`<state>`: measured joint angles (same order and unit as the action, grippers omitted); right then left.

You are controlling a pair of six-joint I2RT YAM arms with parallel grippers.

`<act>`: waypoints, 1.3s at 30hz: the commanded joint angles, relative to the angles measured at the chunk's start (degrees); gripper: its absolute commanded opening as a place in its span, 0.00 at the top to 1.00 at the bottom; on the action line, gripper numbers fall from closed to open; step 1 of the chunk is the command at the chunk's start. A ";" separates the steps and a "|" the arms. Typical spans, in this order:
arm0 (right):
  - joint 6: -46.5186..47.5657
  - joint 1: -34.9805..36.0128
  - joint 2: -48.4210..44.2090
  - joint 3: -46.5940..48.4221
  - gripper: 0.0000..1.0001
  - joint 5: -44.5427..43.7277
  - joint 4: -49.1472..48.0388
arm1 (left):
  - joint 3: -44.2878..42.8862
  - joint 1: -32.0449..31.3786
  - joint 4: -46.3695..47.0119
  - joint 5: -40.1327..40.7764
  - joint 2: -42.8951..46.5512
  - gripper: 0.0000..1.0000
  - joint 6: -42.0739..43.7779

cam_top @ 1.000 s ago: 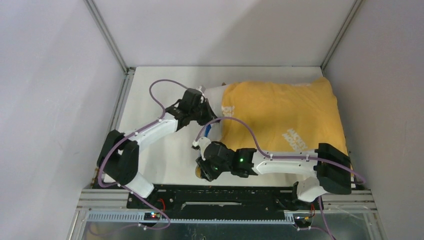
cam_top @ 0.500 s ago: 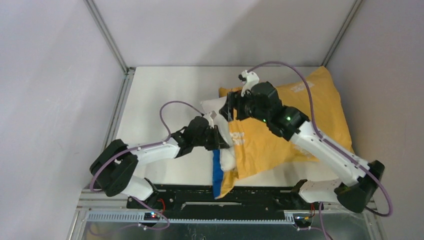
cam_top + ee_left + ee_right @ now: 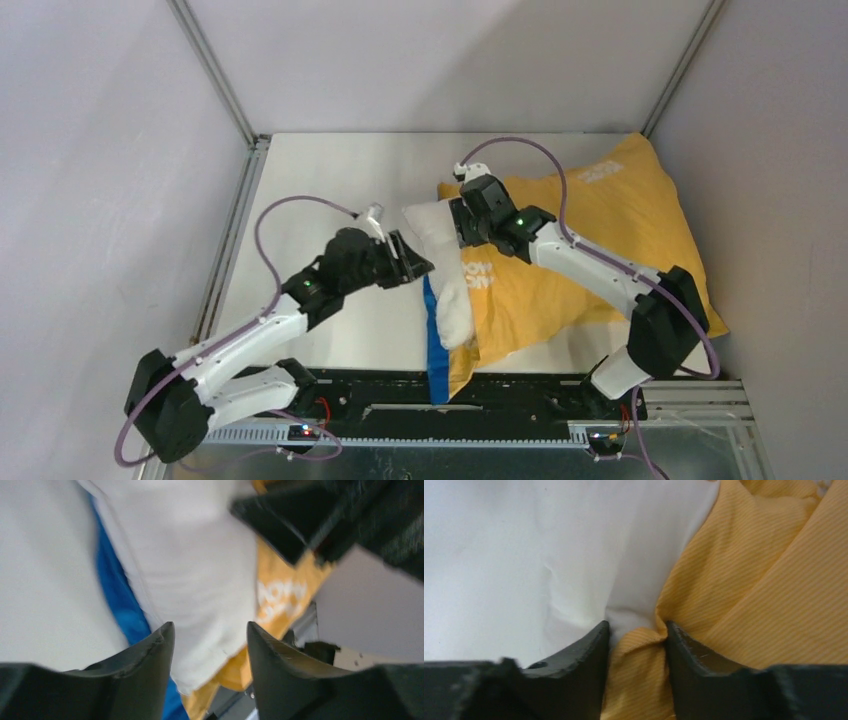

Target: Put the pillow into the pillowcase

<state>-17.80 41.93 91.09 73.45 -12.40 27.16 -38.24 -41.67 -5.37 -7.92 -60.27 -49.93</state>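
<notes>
Two hands working stuffing step: right hand (image 3: 636,630) pinching pillowcase (image 3: 600,230) hem, left hand (image 3: 210,630) spread beside pillow (image 3: 445,265), mostly inside, end poking out over bench (image 3: 330,170); next needing shove deeper

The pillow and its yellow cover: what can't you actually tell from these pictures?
1) How much of the pillow is inside: the pillowcase covers it in the top view.
2) The white lettering: too small in the top view, blurred in the left wrist view.
3) Whether the left gripper touches the pillow: the left wrist view is blurred.
</notes>
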 commanded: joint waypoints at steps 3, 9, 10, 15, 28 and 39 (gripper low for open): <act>0.55 3.89 -7.75 -10.90 0.64 -0.11 -2.97 | -7.08 9.58 -2.95 2.80 -2.21 0.28 1.84; 0.87 7.45 -11.26 -16.54 0.70 0.45 -4.55 | -10.29 10.64 6.47 5.49 -15.25 0.02 -0.71; 1.18 7.74 -11.97 -17.03 0.71 0.47 -4.26 | -10.15 10.64 9.04 5.30 -17.21 0.01 -1.44; 3.64 8.27 -15.26 -17.60 0.70 1.83 -2.24 | -10.31 9.35 13.39 5.06 -26.23 0.07 -2.89; 9.84 7.44 -6.56 4.18 0.32 -8.19 6.07 | -1.33 4.92 27.26 3.76 -35.09 1.00 -7.55; 17.57 -1.39 14.27 24.22 0.30 -4.71 12.39 | 1.06 4.34 28.97 4.71 -34.09 1.00 -7.20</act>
<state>-4.36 42.68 99.90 92.58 -17.69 34.37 -39.38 -35.53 27.18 -2.68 -93.76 -58.06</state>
